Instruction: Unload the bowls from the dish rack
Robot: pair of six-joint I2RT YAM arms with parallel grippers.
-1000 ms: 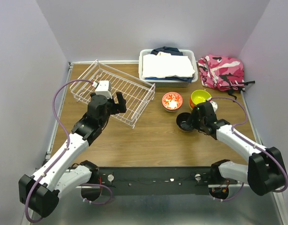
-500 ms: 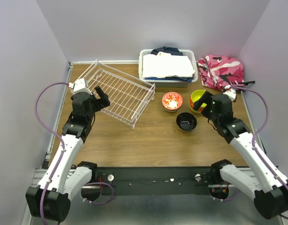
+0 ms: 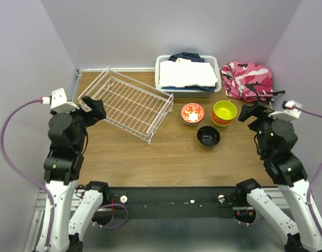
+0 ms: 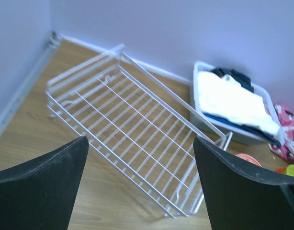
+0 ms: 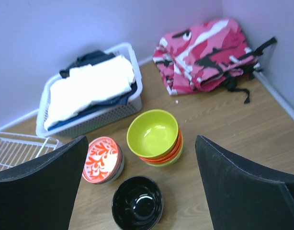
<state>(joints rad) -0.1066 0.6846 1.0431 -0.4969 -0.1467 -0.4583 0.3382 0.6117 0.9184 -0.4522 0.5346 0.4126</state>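
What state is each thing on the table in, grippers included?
dish rack, empty of bowls
bowl stack, upright, lime-yellow on top
red-patterned bowl, upright, empty
black bowl, upright, empty
bin, full of folded cloth
left gripper, open, empty
right gripper, open, empty

Overhead, two wrists; shared dish rack [image 3: 127, 106]

At the far edge of your table [image 3: 166, 163] you have a white plastic bin [image 3: 184, 93] holding folded white cloth [image 3: 187, 73] over dark cloth [image 3: 186, 55]; just to its right, in the far corner, lies a pink camouflage bundle [image 3: 248, 80] with black straps [image 3: 274, 93].
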